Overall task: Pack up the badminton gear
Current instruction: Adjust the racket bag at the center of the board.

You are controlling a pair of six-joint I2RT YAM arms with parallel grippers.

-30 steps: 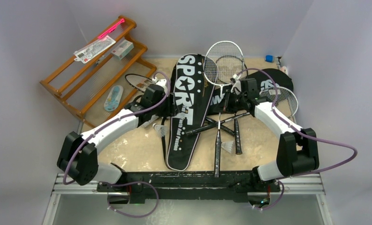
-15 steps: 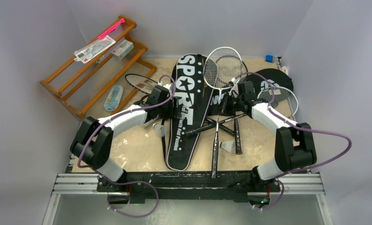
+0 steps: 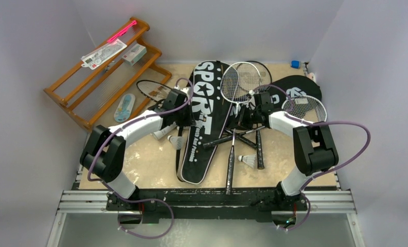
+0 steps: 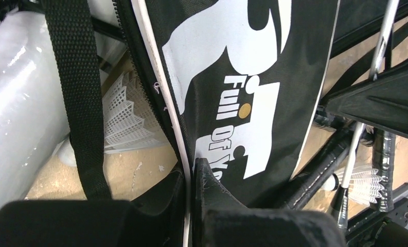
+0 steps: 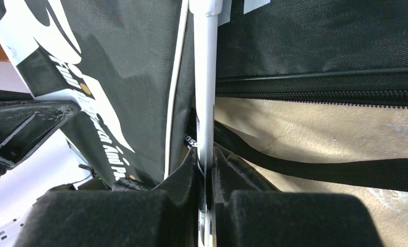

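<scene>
Left gripper [image 4: 191, 174]: I have it pinching the left edge of the SPORT bag [image 3: 206, 100], centre frame.
Right gripper [image 5: 205, 160]: clamped on the racket [image 5: 206, 62] by its shaft, right of centre.
Axis: racket runs top-to-bottom, nearly parallel to the bag, head overlapping its upper right.

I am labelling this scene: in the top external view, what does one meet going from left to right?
Orange wooden rack, shuttlecock, SPORT bag, second shuttlecock, small blue object.
</scene>
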